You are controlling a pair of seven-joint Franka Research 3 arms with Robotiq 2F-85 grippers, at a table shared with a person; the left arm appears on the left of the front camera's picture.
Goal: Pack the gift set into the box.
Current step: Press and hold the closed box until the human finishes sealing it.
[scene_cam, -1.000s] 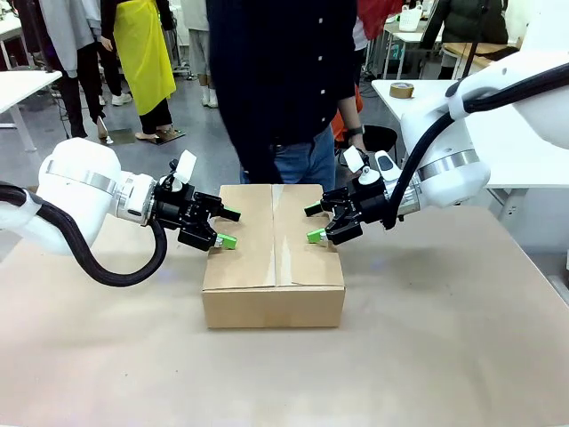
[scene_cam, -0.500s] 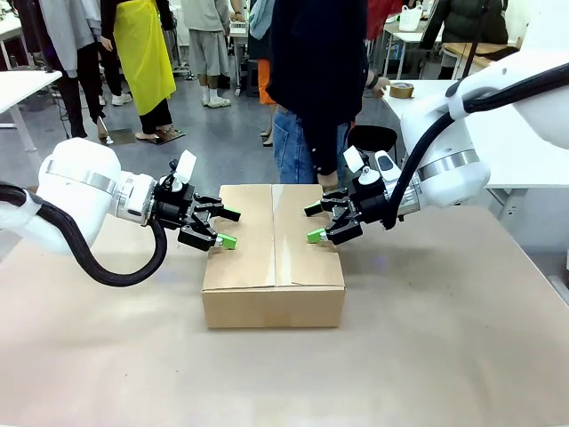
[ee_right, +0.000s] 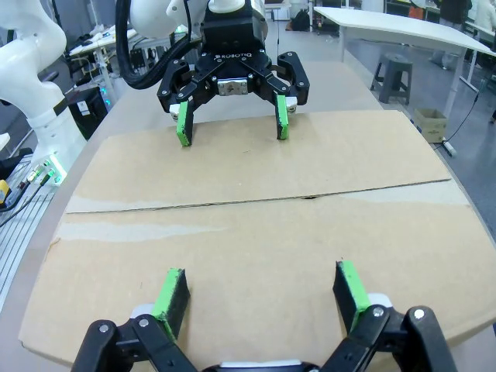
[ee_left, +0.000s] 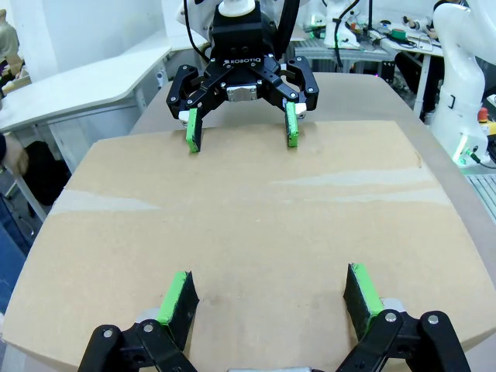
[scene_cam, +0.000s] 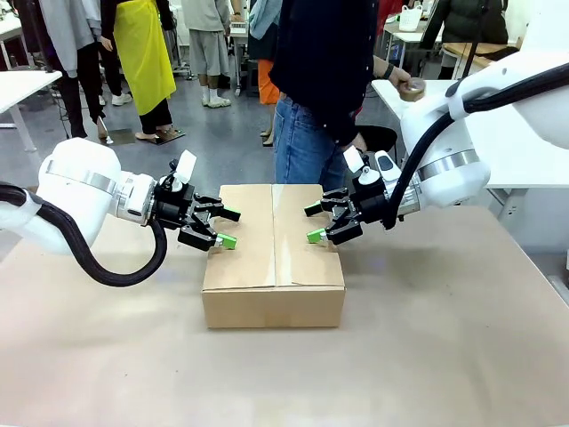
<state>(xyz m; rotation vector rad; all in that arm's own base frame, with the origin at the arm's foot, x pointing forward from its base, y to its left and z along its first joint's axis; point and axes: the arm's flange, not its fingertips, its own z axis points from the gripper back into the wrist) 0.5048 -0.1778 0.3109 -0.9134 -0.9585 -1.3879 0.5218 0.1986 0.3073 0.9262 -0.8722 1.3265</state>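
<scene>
Over the box on the table: left gripper and right gripper both spread wide, gripping nothing, probably pinning the flaps shut for taping.

- The left arm comes in low from the side, wrist level, its left pincer spread wide with green pads apart, holding nothing.
- The right arm bends down from above, and the right pincer is likewise splayed and empty.
- The two pincers face each other, well apart.
</scene>
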